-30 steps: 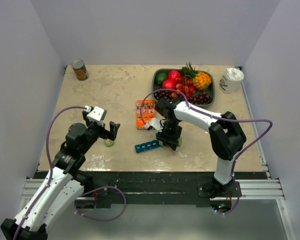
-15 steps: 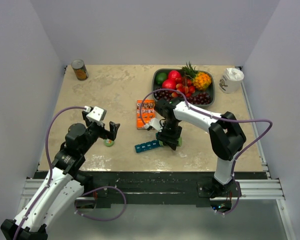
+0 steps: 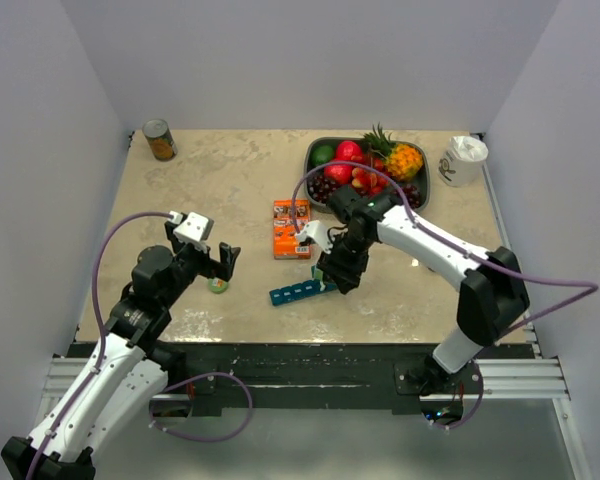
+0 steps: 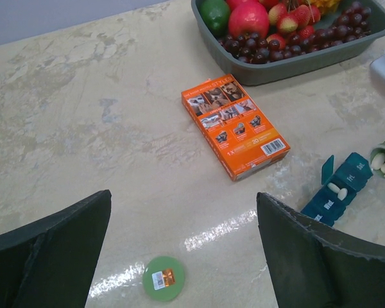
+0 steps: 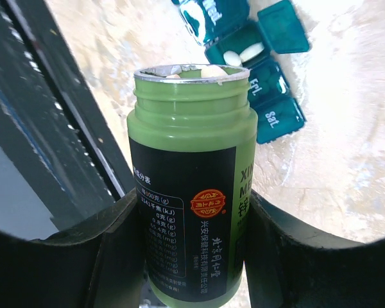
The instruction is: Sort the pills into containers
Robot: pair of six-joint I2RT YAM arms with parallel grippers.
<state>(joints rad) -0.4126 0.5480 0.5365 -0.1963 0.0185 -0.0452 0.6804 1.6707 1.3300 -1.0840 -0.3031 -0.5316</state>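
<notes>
1. Tin can (image 3: 159, 139): stands at the far left corner of the desk (image 3: 230, 180), well to the left of the orange box (image 3: 291, 228) and beyond it.
2. Left gripper (image 3: 223, 262): left of the orange box and nearer the arm bases. Jaws are spread wide and grasp nothing. It hangs above the desk.
3. Green cap (image 4: 163, 278): lies flat on the desk, left of the orange box on its near side. It is below the gap between the left gripper's jaws and apart from both of them.
4. Orange box: flat on the desk, printed face up.
5. Pill organiser (image 4: 337, 192): teal strip on the near side of the orange box, a little to its right and not touching it. One lid stands open, and two white pills (image 5: 241, 54) lie in that compartment. The neighbouring lids "Fri" and "Sat" are closed.
6. Right gripper (image 3: 338, 272): near-right of the orange box, clenched on the green bottle (image 5: 189, 212). The bottle is uncapped, with white pills showing at its mouth. The mouth is held above the organiser, near its open compartment.
7. Fruit tray (image 3: 315, 150): beyond the orange box, to its right.
8. White cup (image 3: 464, 160): far right of the orange box, beside the tray.
</notes>
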